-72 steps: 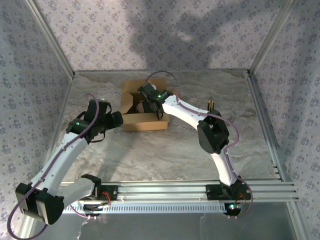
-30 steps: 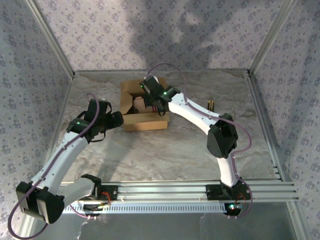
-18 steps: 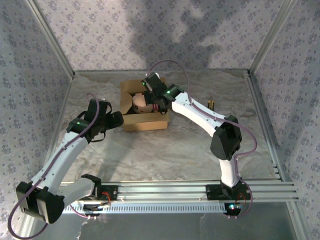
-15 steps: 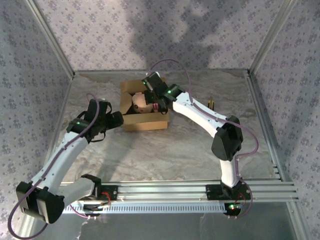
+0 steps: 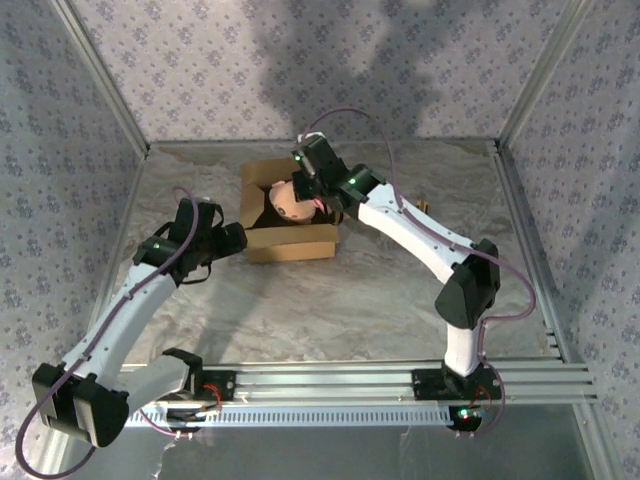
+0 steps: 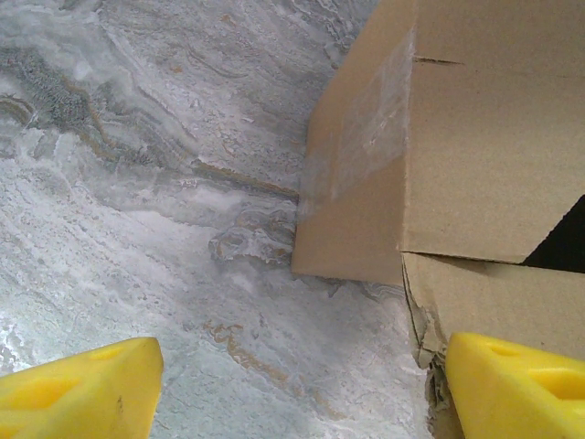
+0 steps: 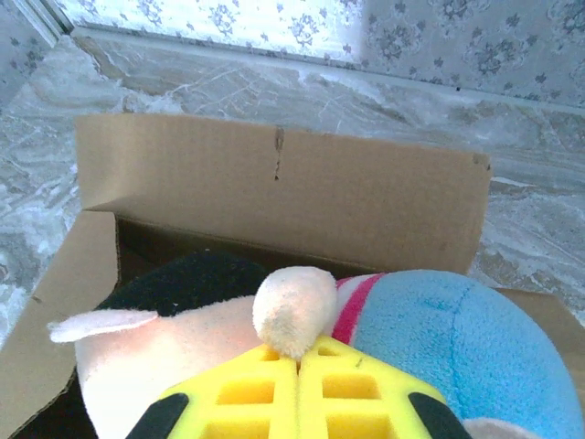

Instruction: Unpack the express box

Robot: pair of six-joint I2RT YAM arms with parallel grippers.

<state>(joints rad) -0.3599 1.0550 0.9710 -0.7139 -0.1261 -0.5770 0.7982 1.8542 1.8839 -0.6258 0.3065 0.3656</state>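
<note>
The express box point(image 5: 290, 240) is a brown cardboard carton with its flaps open, standing at the back middle of the marble table. A plush doll point(image 5: 283, 200) with a cream-pink face, black hair and a blue part hangs in the opening. My right gripper point(image 5: 303, 197) is shut on a cream nub of the doll point(image 7: 292, 311), its yellow fingers point(image 7: 247, 393) pressed together, with the box's back flap point(image 7: 274, 187) behind. My left gripper point(image 6: 297, 393) stands open well above the table by the box's taped corner point(image 6: 366, 146), its right fingertip point(image 6: 516, 384) against a torn flap.
A small dark and yellow object point(image 5: 425, 208) lies on the table right of the box. Flowered walls and aluminium posts close in the back and both sides. Aluminium rails point(image 5: 330, 385) run along the near edge.
My right arm has lifted, bringing the doll up into the box's opening. The left arm and the box have not moved.
</note>
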